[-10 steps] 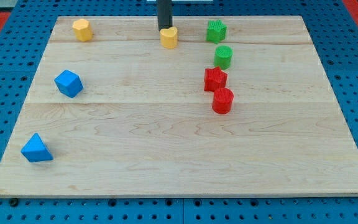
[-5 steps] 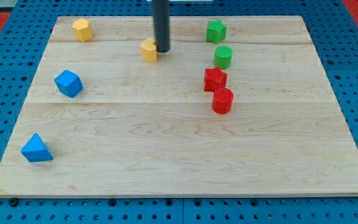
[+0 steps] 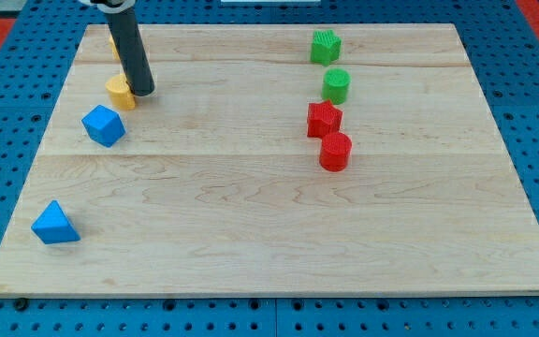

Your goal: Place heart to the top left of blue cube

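- My tip [image 3: 141,93] touches the yellow heart's [image 3: 119,92] right side; there is no claw to report.
- The heart sits just up-right of the blue cube [image 3: 103,125] on the counter [image 3: 251,215].
- No containers visible.

Green star [image 3: 325,46] above green cylinder [image 3: 336,85]; red star [image 3: 323,119], red cylinder [image 3: 335,151] below; blue pyramid [image 3: 54,224] bottom-left.

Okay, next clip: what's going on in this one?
A single arm with a dark rod is pushing the yellow heart across the wooden board. My tip sits against the heart's right side. The heart now lies just above and slightly right of the blue cube, not yet at its top left. The rod hides most of the other yellow block.
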You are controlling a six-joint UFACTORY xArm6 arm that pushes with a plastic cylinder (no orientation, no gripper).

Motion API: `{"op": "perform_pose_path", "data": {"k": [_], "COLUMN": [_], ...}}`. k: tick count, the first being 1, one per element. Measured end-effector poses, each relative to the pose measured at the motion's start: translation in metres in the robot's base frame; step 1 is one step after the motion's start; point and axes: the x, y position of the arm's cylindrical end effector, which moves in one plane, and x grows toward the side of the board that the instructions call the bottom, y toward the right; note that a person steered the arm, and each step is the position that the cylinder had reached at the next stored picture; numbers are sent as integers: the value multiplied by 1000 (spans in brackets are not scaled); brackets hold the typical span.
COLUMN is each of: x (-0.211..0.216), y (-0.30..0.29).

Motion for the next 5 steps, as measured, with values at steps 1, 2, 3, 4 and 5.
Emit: {"op": "perform_pose_path", "data": {"k": [1,2,3,4,5], "x": [20,23,11,4,4], "y": [0,-8,-34,-44,12]}}
